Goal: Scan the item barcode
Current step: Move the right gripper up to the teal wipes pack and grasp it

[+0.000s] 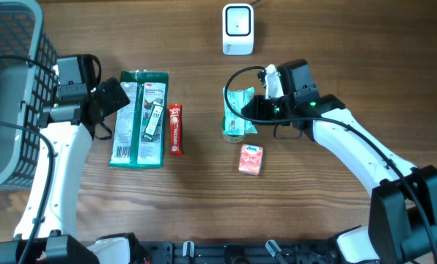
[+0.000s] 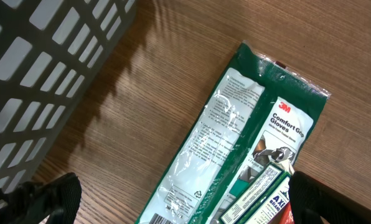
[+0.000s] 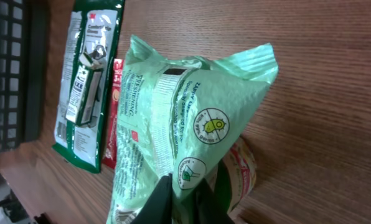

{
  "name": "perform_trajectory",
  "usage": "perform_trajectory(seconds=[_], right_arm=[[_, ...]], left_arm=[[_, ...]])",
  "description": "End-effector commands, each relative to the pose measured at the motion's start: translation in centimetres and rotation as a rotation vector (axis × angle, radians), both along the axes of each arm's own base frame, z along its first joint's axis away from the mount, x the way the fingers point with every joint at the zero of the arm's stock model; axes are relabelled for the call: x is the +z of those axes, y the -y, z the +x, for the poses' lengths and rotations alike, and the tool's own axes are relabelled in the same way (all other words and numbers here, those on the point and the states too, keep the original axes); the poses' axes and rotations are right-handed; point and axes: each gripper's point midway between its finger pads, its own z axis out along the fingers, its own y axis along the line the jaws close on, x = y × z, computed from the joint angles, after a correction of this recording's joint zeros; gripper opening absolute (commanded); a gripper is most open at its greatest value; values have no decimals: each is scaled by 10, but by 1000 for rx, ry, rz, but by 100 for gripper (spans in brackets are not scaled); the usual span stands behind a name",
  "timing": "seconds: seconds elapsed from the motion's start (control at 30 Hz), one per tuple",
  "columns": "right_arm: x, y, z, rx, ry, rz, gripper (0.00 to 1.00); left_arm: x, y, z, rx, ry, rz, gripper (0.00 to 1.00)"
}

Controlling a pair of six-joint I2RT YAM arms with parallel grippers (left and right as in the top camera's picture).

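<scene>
Basket (image 1: 13, 88) fills the upper left; my left gripper (image 1: 110, 101) hangs wide apart over the glove pack (image 1: 139, 117). Centre frame, my right gripper (image 3: 185, 193) is clamped on the green pouch (image 3: 185, 112), so pickup looks done. Next I'd lay it down on the table.

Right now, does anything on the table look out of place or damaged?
Only the green pouch: the right gripper pinches one edge, so it puckers into a cone, partly hiding a small round tub. Nothing looks spilled or torn.
</scene>
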Motion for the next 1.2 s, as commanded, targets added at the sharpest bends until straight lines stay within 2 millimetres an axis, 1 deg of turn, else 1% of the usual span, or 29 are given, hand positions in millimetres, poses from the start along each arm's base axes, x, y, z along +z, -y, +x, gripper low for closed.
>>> perform_trajectory(seconds=[0.0, 0.07, 0.17, 0.23, 0.27, 0.33, 0.4, 0.5, 0.6, 0.77, 0.8, 0.87, 0.93, 0.97, 1.0, 1.1, 1.17], right_arm=[[29, 0, 0, 6, 78, 26, 4], [46, 3, 0, -2, 118, 41, 4], [67, 18, 2, -36, 164, 52, 4], [72, 30, 1, -45, 182, 35, 4], [72, 40, 1, -57, 181, 12, 4], [60, 63, -2, -98, 146, -60, 4], [44, 86, -9, -130, 87, -146, 4], [23, 113, -22, -184, -1, -264, 4], [4, 130, -36, -210, -70, -359, 4], [-24, 135, -56, -205, -135, -389, 4], [-30, 136, -59, -204, -142, -391, 5], [-35, 136, -60, -205, -142, -390, 11], [-36, 136, -61, -205, -142, -390, 17], [-35, 136, -60, -205, -138, -389, 25], [-35, 136, -58, -207, -131, -387, 28], [-31, 134, -48, -214, -89, -375, 36], [-29, 133, -43, -218, -70, -369, 39]], left_arm=[[3, -1, 0, 11, 11, -5, 100], [3, -1, 0, 11, 11, -5, 100], [3, -1, 0, 11, 11, -5, 100], [3, -1, 0, 11, 11, -5, 100], [3, -1, 0, 11, 11, -5, 100], [3, -1, 0, 11, 11, -5, 100], [3, -1, 0, 11, 11, -5, 100], [3, -1, 0, 11, 11, -5, 100], [3, -1, 0, 11, 11, -5, 100], [3, -1, 0, 11, 10, -5, 100], [3, -1, 0, 11, 11, -5, 100], [3, -1, 0, 11, 11, -5, 100], [3, -1, 0, 11, 11, -5, 100], [3, -1, 0, 11, 11, -5, 100], [3, -1, 0, 11, 11, -5, 100], [3, -1, 0, 11, 11, -5, 100], [3, -1, 0, 11, 10, -5, 100]])
